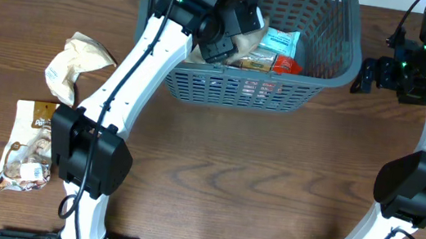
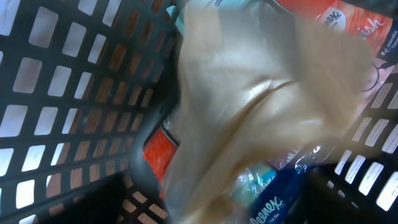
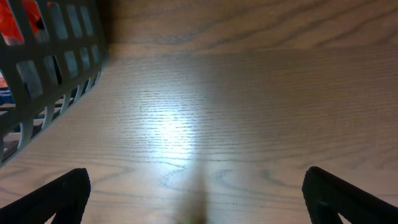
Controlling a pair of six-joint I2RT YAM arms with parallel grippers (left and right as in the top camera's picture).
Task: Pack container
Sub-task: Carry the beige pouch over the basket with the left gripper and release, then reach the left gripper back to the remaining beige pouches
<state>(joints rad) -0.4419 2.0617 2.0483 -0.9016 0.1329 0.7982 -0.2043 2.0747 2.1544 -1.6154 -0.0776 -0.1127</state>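
The container is a dark grey lattice basket [image 1: 244, 74] at the table's far middle; it also shows in the left wrist view [image 2: 50, 93] and the right wrist view [image 3: 43, 74]. My left gripper [image 1: 230, 38] is down inside it. Its fingers [image 2: 217, 202] are spread wide, and a blurred beige packet [image 2: 249, 112] hangs between them, over the other contents. The overhead view shows that packet beside the gripper [image 1: 251, 34]. My right gripper [image 1: 361, 75] is open and empty [image 3: 196, 193] above bare table, right of the basket.
The basket holds a blue Kleenex pack [image 2: 273, 205], a red packet [image 1: 286, 64] and a teal packet [image 1: 279, 41]. On the table's left lie a crumpled beige packet [image 1: 76, 64] and a printed snack bag [image 1: 25, 148].
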